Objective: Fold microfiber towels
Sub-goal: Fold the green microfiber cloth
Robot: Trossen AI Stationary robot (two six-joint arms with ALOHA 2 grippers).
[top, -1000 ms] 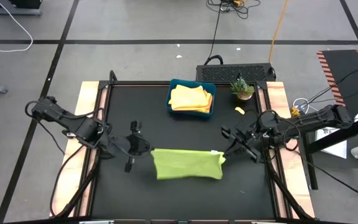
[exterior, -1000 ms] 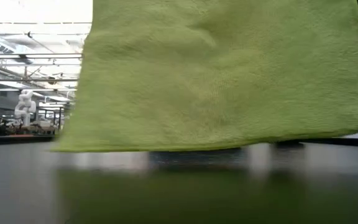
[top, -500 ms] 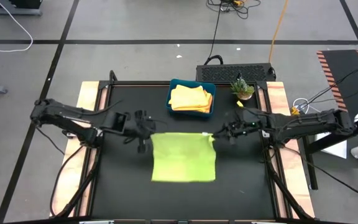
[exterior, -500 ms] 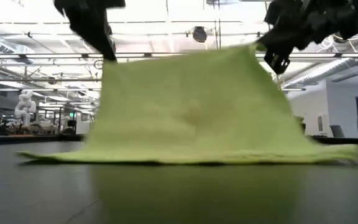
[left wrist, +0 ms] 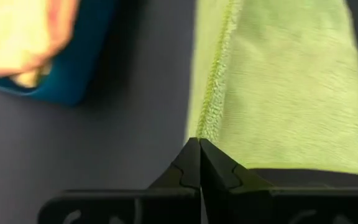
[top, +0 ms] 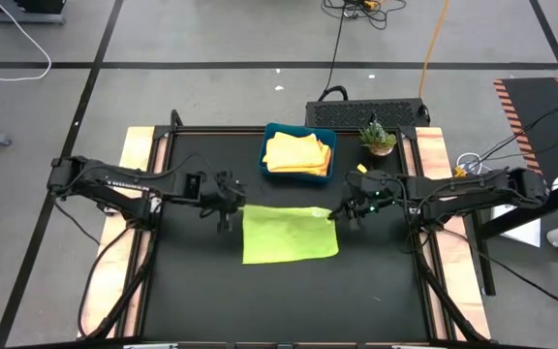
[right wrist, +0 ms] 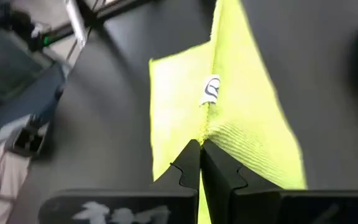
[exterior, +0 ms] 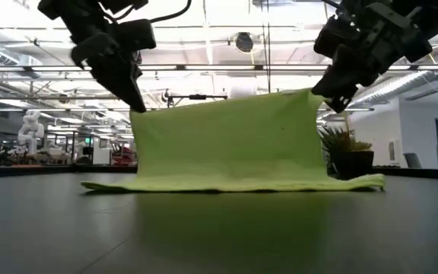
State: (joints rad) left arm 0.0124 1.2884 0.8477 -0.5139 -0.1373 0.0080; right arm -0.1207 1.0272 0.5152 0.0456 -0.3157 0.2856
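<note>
We have the lime green towel (top: 290,234) near the middle of the table (top: 192,291), just in front of the blue tray (top: 298,152) at the back edge. The left gripper (top: 227,202) and right gripper (top: 347,211) are each pinched closed on a back corner, lifting that edge while the front edge lies flat. It looks light, soft and limp, probably sagging between grips, so corners suit best.
</note>
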